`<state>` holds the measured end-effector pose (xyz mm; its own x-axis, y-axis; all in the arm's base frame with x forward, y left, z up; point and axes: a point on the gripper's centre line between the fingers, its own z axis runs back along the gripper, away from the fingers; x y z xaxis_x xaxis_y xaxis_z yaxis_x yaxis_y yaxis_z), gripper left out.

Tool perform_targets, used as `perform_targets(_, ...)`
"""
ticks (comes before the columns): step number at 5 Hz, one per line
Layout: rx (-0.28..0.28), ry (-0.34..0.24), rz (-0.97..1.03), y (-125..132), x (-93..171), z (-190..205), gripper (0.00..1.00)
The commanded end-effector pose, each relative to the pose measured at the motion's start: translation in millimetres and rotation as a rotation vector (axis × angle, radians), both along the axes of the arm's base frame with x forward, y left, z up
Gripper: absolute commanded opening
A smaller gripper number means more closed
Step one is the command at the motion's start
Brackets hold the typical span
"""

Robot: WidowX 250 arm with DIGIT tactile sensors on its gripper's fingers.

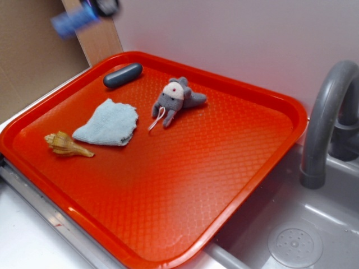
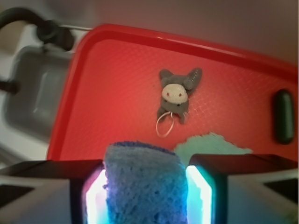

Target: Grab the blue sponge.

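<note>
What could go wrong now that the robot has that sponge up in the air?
The gripper holds the sponge squeezed between its fingers, high above the tray. Foam is soft, so it might slip out; it would then probably drop somewhere on the tray, perhaps onto the cloth or the plush toy. In the exterior view the sponge is blurred at the top edge of the picture, so the grip is hard to check from there.

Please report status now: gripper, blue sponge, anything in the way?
Gripper shut on blue sponge. Sponge lifted high above red tray. Nothing in the way.
</note>
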<state>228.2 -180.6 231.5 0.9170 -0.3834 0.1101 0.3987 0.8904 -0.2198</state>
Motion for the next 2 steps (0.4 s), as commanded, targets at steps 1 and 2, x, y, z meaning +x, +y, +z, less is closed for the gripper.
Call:
perform_targets(1,-0.004,-0.106,0.026,25.6,-12.4,47.5,0.00)
perform_targets(2,0.004,-0.084,0.066,27.8,-11.6,41.2,0.00)
